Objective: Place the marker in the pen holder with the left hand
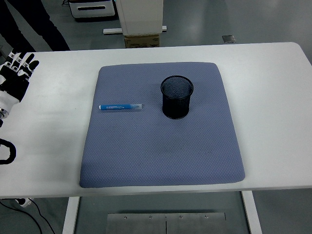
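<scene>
The blue marker [120, 106] lies flat on the grey mat [161, 146], at nine o'clock from the black mesh pen holder [176, 97]; my left hand [14, 78] hovers empty, fingers spread, at the bench's [273, 97] left edge

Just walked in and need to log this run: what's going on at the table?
Nothing is being held at the moment. The robot's left hand is over the table's far left edge, fingers spread and empty. The blue marker lies flat on the grey-blue mat, left of the upright black mesh pen holder and apart from it. The marker is not yet picked up.
</scene>
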### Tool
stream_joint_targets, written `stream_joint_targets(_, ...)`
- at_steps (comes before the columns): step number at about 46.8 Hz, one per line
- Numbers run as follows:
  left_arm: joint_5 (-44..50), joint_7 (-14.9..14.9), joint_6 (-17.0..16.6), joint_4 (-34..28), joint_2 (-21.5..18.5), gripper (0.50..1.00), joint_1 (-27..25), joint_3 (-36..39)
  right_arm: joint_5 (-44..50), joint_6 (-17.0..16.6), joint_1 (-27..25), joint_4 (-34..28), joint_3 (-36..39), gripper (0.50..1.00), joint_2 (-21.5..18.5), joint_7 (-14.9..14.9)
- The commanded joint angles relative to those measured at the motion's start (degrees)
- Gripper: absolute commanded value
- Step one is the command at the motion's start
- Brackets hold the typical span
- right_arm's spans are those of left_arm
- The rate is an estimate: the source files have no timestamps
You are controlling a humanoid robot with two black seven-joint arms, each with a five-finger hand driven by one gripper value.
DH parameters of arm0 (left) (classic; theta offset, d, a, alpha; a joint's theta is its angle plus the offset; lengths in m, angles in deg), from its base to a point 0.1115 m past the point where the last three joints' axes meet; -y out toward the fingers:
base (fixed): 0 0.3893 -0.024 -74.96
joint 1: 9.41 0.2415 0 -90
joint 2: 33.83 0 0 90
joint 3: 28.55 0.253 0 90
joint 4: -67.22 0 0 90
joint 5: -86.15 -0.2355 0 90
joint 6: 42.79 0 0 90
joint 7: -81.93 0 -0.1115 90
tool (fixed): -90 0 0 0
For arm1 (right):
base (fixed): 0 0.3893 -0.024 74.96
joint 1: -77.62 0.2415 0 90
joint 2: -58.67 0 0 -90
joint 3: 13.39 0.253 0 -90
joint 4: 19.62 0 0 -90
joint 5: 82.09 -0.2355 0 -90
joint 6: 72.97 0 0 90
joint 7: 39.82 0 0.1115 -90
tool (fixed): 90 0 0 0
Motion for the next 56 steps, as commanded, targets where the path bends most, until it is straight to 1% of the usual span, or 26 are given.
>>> stream_joint_targets(1,-0.78,-0.19,0.15,0.01,0.06,1.000,-0.18,0.08,0.00,0.00,0.00,0.01,0.00,1.000,0.00,0.01)
stream_joint_targets(10,-0.96,-0.27,1.82,0.01,0.94,1.000,-0.35,-0.10,0.00,0.00,0.00,0.01,0.00,1.000,0.00,0.01)
stream_joint_targets(23,-1.05,-0.19,1.65,-0.17,2.26,1.000,-0.26,0.08,0.00,0.00,0.00,0.01,0.00,1.000,0.00,0.01)
stream_joint_targets(29,-1.40,-0.19,1.56,-0.08,2.08,1.000,-0.70,0.17,0.00,0.00,0.00,-0.08,0.00,1.000,0.00,0.01)
stream_joint_targets(38,-10.62,-0.36,1.30,-0.08,1.99,1.000,-3.34,0.43,0.00,0.00,0.00,0.01,0.00,1.000,0.00,0.01)
stream_joint_targets(40,-11.42,-0.36,1.21,-0.08,1.99,1.000,-3.52,0.43,0.00,0.00,0.00,-0.08,0.00,1.000,0.00,0.01)
stream_joint_targets(41,-12.81,-0.45,0.43,-0.08,1.91,1.000,-4.39,0.69,0.00,0.00,0.00,0.01,0.00,1.000,0.00,0.01)
stream_joint_targets(43,-13.00,-0.45,0.15,-0.08,1.91,1.000,-4.83,0.87,0.00,0.09,0.00,0.01,0.00,1.000,0.00,0.01)
stream_joint_targets(44,-13.00,-0.45,-0.19,-0.17,1.73,1.000,-6.05,2.52,0.00,0.00,0.00,-0.08,0.00,1.000,0.00,0.01)
stream_joint_targets(45,-13.00,-0.45,-0.20,-0.17,1.73,1.000,-6.06,2.54,0.00,0.00,0.00,-0.08,0.00,1.000,0.00,0.01)
stream_joint_targets(46,-13.26,-0.45,-0.28,-0.25,1.38,1.000,-8.24,5.85,0.00,0.00,0.00,-0.08,0.00,1.000,0.00,0.01)
stream_joint_targets(47,-13.26,-0.45,-0.29,-0.25,1.38,1.000,-9.13,7.10,0.00,0.00,0.00,-0.08,0.00,1.000,0.00,0.01)
stream_joint_targets(48,-13.26,-0.45,-0.29,-0.25,1.38,1.000,-9.14,7.11,0.00,0.00,0.00,-0.08,0.00,1.000,0.00,0.01)
stream_joint_targets(49,-13.35,-0.45,-0.29,-0.25,1.29,1.000,-12.10,11.64,0.00,0.09,0.00,0.01,0.00,1.000,0.00,0.01)
stream_joint_targets(53,-14.32,-0.45,-0.37,-0.52,1.29,1.000,-17.56,20.53,0.00,0.00,0.00,0.01,0.00,1.000,0.00,0.01)
stream_joint_targets(54,-14.32,-0.45,-0.37,-0.52,1.29,1.000,-17.58,20.56,0.00,0.00,0.00,0.01,0.00,1.000,0.00,0.01)
stream_joint_targets(55,-14.32,-0.45,-0.72,-0.52,1.29,1.000,-21.49,26.04,0.00,0.00,0.00,0.01,0.00,1.000,0.00,0.01)
stream_joint_targets(56,-14.41,-0.45,-0.99,-0.52,1.29,1.000,-22.66,27.84,0.00,0.00,0.00,0.01,0.00,1.000,0.00,0.01)
